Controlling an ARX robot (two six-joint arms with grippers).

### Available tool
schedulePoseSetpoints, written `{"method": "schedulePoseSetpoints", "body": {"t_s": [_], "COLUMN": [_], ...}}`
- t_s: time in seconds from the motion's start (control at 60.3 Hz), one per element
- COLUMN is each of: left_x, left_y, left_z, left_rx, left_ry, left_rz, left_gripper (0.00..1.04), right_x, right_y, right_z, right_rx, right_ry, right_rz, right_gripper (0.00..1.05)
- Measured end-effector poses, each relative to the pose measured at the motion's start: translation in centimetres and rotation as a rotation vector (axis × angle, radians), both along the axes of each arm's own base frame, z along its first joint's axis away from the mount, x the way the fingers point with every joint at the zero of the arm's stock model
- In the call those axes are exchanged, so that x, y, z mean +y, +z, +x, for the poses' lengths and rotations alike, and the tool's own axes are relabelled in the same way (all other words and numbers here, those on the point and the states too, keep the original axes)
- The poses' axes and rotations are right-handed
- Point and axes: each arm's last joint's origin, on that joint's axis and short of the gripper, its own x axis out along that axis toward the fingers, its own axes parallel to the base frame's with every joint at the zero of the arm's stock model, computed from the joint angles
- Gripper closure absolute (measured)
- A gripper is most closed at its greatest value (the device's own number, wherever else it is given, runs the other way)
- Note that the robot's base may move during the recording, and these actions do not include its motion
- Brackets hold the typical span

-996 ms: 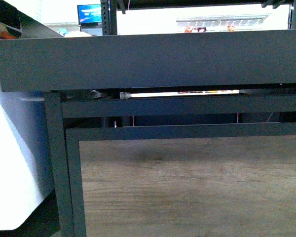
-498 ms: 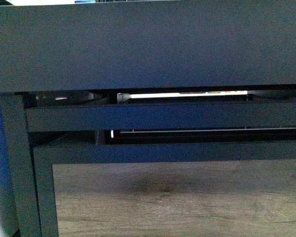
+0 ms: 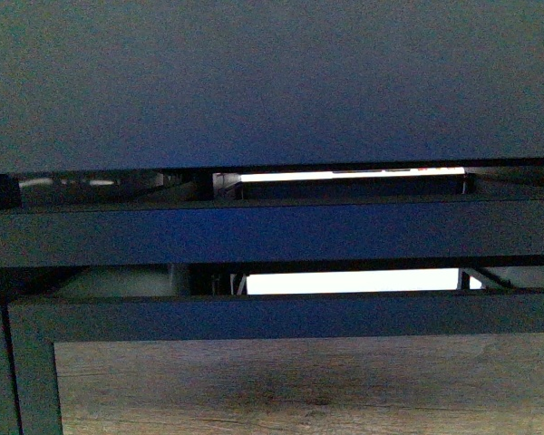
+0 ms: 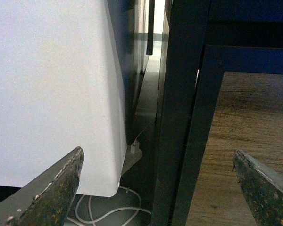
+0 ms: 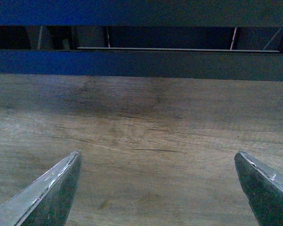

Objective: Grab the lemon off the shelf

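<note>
The lemon is unseen, likely at twelve o'clock above the shelf (image 3: 272, 82) lip; left gripper (image 4: 156, 155) and right gripper (image 5: 156, 155) gape empty below.

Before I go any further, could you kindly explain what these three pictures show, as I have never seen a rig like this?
This is a robot with two arms, each ending in a claw. The front view comes from a camera on its body. It faces the black shelf from very close, with the wood panel below, and neither arm shows. The other two pictures come from cameras on the wrists. The left claw is open and empty, pointed at a shelf upright, with a white unit and a cable beside it. The right claw is open and empty too, facing the wood panel. No lemon shows in any view, and nothing is held.
</note>
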Motion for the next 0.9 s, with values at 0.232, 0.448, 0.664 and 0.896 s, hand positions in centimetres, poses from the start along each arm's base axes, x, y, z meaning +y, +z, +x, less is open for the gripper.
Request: {"method": "schedulePoseSetpoints", "body": {"t_s": [0.232,0.448,0.664,0.896], "left_x": [0.00,0.00,0.00,0.00], "left_y": [0.00,0.00,0.00,0.00], "left_z": [0.00,0.00,0.00,0.00], "left_rx": [0.000,0.000,0.000,0.000], "left_ry": [0.000,0.000,0.000,0.000], "left_rz": [0.000,0.000,0.000,0.000], "left_gripper": [0.08,0.08,0.08,0.08], "right_x": [0.00,0.01,0.01,0.01], "right_y": [0.00,0.00,0.00,0.00], "right_z": [0.00,0.00,0.00,0.00], "right_rx": [0.000,0.000,0.000,0.000], "right_ry": [0.002,0.003,0.002,0.003], "right_rz": [0.000,0.000,0.000,0.000], "right_gripper": [0.07,0.07,0.07,0.07]}}
